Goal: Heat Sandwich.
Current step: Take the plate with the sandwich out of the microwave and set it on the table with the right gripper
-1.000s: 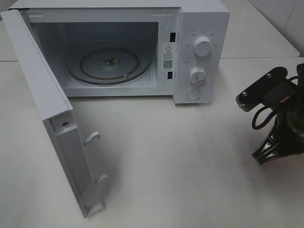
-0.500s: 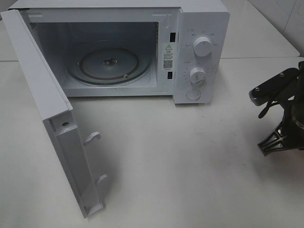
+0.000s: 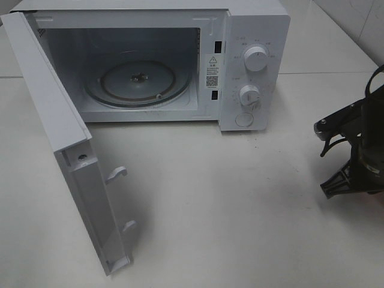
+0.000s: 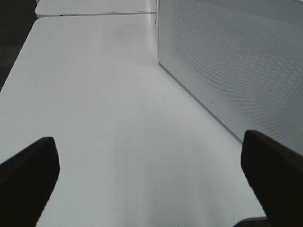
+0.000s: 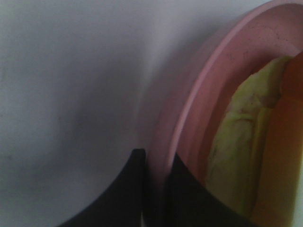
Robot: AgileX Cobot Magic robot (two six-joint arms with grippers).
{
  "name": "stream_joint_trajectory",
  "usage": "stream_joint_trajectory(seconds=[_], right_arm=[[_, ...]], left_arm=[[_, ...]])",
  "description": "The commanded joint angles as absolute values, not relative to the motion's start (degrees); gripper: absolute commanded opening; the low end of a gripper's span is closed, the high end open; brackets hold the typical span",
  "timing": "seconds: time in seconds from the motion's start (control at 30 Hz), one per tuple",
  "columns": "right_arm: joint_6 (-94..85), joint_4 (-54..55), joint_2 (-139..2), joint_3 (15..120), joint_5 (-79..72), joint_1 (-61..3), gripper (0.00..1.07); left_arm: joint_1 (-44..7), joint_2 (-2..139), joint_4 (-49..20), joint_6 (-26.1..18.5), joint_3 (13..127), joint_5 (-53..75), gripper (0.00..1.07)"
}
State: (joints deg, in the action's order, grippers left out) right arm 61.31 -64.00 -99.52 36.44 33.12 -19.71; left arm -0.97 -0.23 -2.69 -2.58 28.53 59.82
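Fingers of the right gripper pinch the rim of a round pink plate — one dark finger outside the rim, the other inside it, the rim clamped between them. On that plate, just beyond the inner finger, lies the sandwich, of which only pale green-yellow filling and a strip of tan show in the right wrist view. In the high view the right arm stands at the right edge of the white tabletop, well apart from the white microwave oven; the sandwich and most of the plate are out of that view. The oven's door hangs wide open, showing a round glass turntable inside. The left gripper hovers above the tabletop beside a perforated white panel, its two black fingers spread wide — nothing between them.
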Motion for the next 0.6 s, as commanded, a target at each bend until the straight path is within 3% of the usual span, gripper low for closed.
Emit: stream_joint_trajectory(seconds=[0.03,0.6], right_arm=[[66.7,-70.0,-102.7,36.7,33.0,-19.3,0.01],[69.1,-71.4,-106.4,36.7,31.9,-19.4,0.05]], left_arm=[[-1.3,-1.8,-3.0,-2.1,28.4,58.9,1.01],[-1.3,-1.8,-3.0,-2.1,28.4,58.9,1.01]])
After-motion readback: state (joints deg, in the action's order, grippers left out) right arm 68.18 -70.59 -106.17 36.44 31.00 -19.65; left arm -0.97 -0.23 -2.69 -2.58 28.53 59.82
